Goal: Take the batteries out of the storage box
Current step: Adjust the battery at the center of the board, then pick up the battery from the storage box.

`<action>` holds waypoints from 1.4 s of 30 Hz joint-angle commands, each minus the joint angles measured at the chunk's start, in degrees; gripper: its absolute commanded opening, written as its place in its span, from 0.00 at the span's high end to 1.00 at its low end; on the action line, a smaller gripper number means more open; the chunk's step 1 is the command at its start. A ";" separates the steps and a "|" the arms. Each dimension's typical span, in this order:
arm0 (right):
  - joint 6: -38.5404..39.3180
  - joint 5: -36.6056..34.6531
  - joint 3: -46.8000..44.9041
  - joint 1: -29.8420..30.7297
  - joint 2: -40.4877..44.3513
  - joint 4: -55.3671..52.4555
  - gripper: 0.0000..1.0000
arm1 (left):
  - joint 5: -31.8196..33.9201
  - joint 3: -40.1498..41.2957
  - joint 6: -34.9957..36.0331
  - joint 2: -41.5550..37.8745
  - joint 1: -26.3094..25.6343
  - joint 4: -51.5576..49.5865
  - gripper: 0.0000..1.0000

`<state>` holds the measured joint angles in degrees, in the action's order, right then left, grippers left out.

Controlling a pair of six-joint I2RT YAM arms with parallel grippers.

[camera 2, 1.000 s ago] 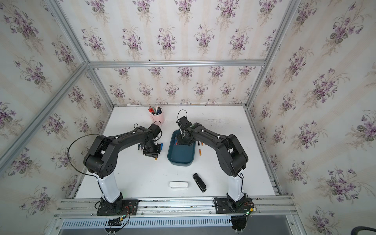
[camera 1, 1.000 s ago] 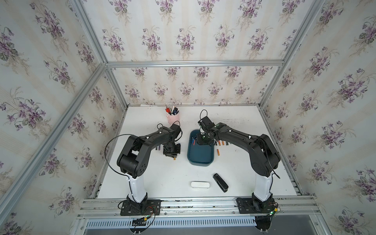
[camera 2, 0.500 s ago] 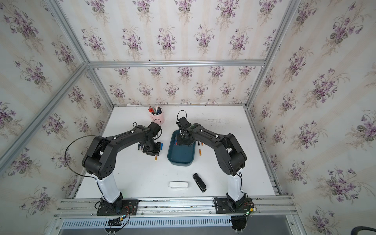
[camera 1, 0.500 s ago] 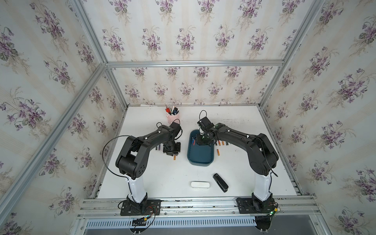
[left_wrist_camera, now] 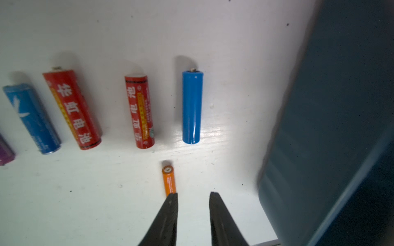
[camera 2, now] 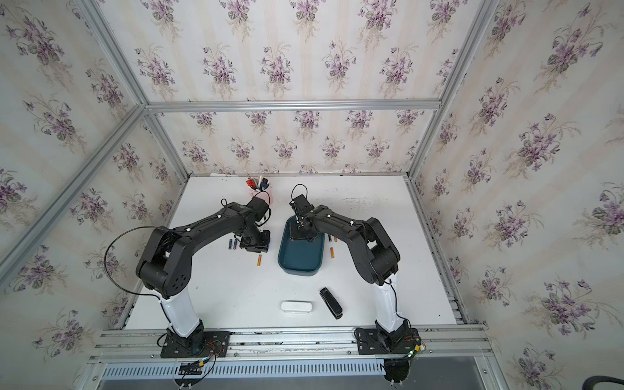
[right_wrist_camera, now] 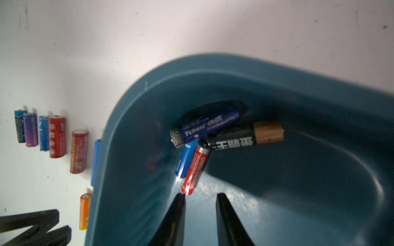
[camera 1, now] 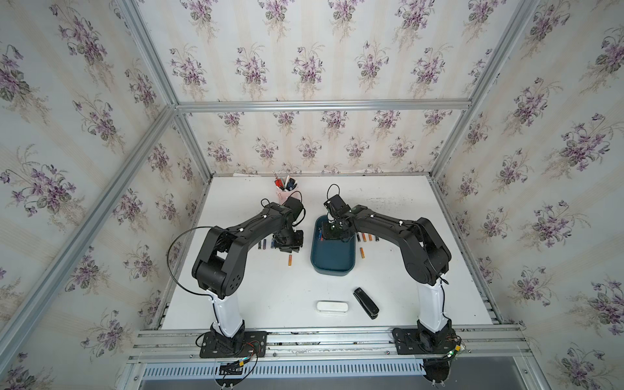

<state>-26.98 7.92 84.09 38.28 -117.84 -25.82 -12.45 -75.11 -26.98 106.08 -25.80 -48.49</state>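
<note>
Dark teal shallow plastic tub mid-table between both arms. Heaped at its far end, four small cylindrical batteries: navy battery, black battery with a copper end, plain blue battery, red battery. Right gripper low inside the tub, fingers narrowly parted, empty, one tip just beside the red battery. Left gripper outside, over the white table, fingers narrowly parted, empty, near a small orange battery and a row of batteries.
</note>
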 commanded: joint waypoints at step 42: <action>8.35 -10.73 5.63 1.86 -7.48 -10.46 0.76 | 0.56 -3.02 0.70 1.54 -1.09 -3.00 0.69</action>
<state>-20.34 -3.57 90.13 40.21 -123.92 -32.16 -12.80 -77.76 -26.92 107.70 -26.92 -50.04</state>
